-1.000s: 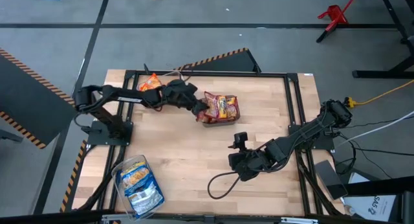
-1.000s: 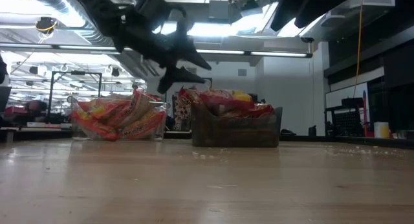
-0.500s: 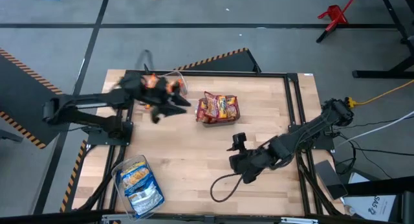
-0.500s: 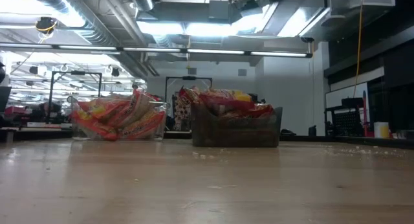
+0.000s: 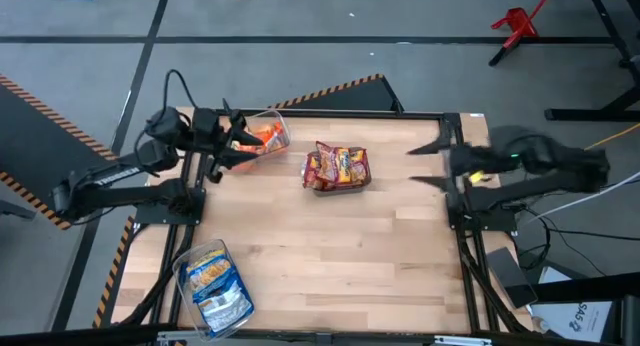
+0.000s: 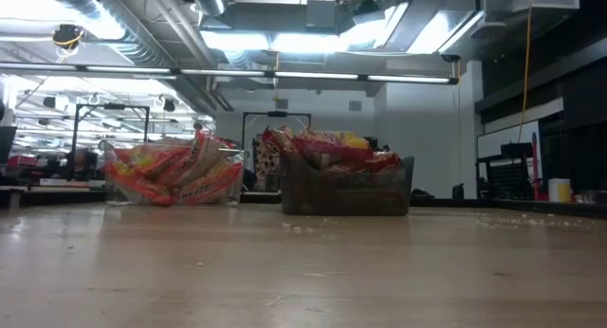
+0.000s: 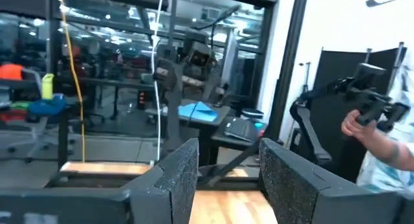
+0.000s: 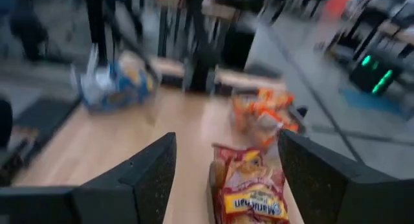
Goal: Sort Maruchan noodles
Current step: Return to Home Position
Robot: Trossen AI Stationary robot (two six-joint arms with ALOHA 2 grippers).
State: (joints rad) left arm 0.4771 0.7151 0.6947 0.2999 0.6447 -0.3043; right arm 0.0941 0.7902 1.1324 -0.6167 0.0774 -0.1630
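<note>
The noodle packets sit sorted in three clear bins. The orange packets (image 5: pixel 262 136) fill the bin at the far left. The red packets (image 5: pixel 338 167) fill the bin at the far middle. The blue-and-white packets (image 5: pixel 214 284) fill the bin at the near left corner. My left gripper (image 5: pixel 232 153) is open and empty, drawn back beside the orange bin, toward the table's left edge. My right gripper (image 5: pixel 422 166) is open and empty too, raised near the right edge and pointing toward the red packets (image 8: pixel 249 185). The low view shows the orange bin (image 6: pixel 174 173) and the red bin (image 6: pixel 343 181), and no arm.
Black frame rails (image 5: pixel 452 161) run along the table's edges. Bare wood (image 5: pixel 330 256) lies across the middle and near right. In the left wrist view a person's hand (image 7: pixel 362 123) shows beyond the table.
My left gripper has pulled back from over the red bin, to beside the orange bin, toward the table's far left corner. My right arm has risen from over the near middle of the table and swung up to the right edge. The bins have stayed in place.
</note>
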